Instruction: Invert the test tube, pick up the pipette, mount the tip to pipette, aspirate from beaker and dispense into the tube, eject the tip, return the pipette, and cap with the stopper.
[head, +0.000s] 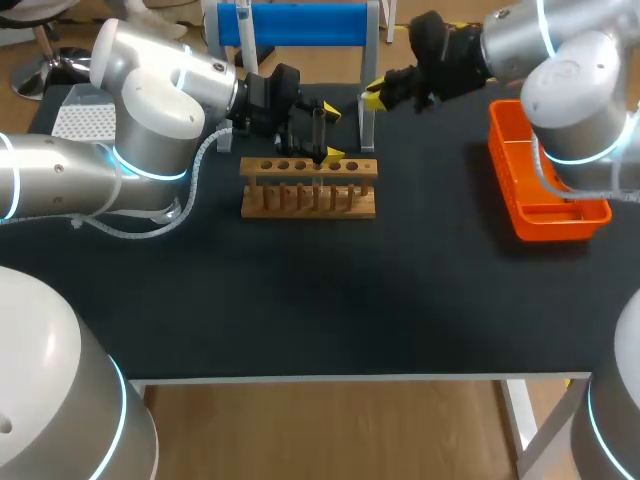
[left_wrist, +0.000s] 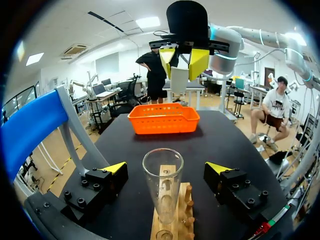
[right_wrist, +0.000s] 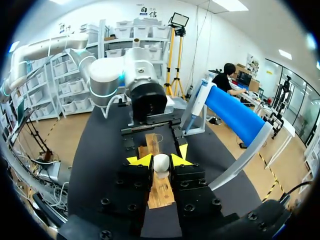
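Observation:
A clear test tube (left_wrist: 163, 182) stands upright, mouth up, in the wooden rack (head: 308, 188) at the table's back middle. My left gripper (left_wrist: 165, 169) is open, with one finger on each side of the tube and neither touching it. In the head view the left gripper (head: 332, 132) hangs over the rack's middle. Just behind and right of the rack, my right gripper (head: 375, 95) is shut on a white stopper (right_wrist: 161, 163). The right gripper (right_wrist: 160, 160) holds the stopper above the rack (right_wrist: 160, 192), facing the left gripper. The stopper (left_wrist: 179, 80) also shows in the left wrist view, above and beyond the tube.
An orange basket (head: 545, 180) sits at the table's right side. A blue-topped stand (head: 290, 22) on grey legs rises right behind the rack. The front half of the black table (head: 330, 300) is bare.

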